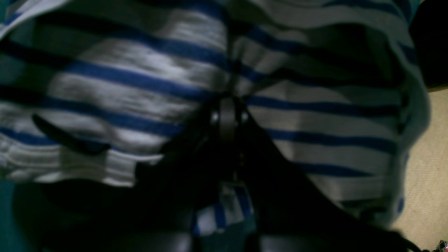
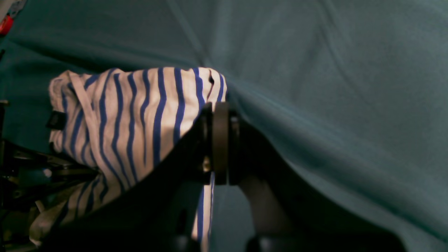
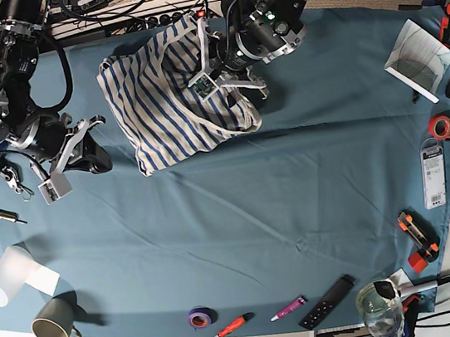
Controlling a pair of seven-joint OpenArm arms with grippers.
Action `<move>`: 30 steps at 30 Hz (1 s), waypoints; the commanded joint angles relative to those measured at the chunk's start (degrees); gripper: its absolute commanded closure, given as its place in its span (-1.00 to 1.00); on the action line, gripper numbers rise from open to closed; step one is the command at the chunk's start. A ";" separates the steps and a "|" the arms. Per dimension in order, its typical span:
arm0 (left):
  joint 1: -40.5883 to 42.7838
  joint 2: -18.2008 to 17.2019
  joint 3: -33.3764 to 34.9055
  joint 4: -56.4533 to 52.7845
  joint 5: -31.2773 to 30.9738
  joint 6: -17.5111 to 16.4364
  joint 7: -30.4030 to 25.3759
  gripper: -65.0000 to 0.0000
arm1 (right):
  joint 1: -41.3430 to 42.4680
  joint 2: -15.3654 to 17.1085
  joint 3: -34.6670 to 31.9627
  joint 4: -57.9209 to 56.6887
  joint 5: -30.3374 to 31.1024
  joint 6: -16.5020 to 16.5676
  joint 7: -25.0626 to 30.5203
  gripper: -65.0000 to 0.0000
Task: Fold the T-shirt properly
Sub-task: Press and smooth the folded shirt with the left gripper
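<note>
— Since you're closer, where's the T-shirt [image 3: 168,109] rn?

— Upper middle of the base view, bunched in a loose heap on the teal table cloth [image 3: 257,214], not flat. One edge runs down toward the left; the rest is gathered under the arm that reaches in from the top centre.

— That's the left arm, yeah? What's its claw doing?

— Left gripper [image 1: 227,112] is pinched tight w/ striped fabric around it. Its wrist cam is nearly filled w/ white-and-blue stripes, and a bit of cloth shows between the fingers lower in the frame. So it's clamped on the shirt, near the heap's right side in the base view.

— And the other one?

— Right gripper [image 2: 219,112] is closed too, fingers pressed together. In the base view it sits at the left, near the shirt's lower-left corner but apart from it, w/ bare teal cloth between. Its wrist cam shows the shirt on the left of the frame and plain cloth on the right. Looks like nothing's in it.

— Anything else nearby?

— A mug [image 3: 53,328] and a tipped plastic cup [image 3: 10,276] at lower left, a purple tape roll [image 3: 199,316] along the bottom edge. All well apart from the shirt.
</note>
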 commanded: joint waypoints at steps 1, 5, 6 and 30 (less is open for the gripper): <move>-0.50 -0.61 -0.59 -0.28 4.72 1.86 4.44 1.00 | 0.76 0.83 0.37 0.81 0.98 0.15 0.87 1.00; -3.19 -0.63 -0.59 -0.31 6.80 5.86 6.29 1.00 | 0.76 0.83 0.37 0.81 0.96 0.15 0.79 1.00; -4.04 -0.63 -0.59 -0.31 8.09 6.62 8.02 1.00 | 0.76 0.83 0.37 0.81 0.96 0.15 0.72 1.00; 1.75 -0.66 -0.59 24.28 16.48 17.09 12.17 1.00 | 0.61 0.83 0.55 0.81 2.69 0.15 -2.71 1.00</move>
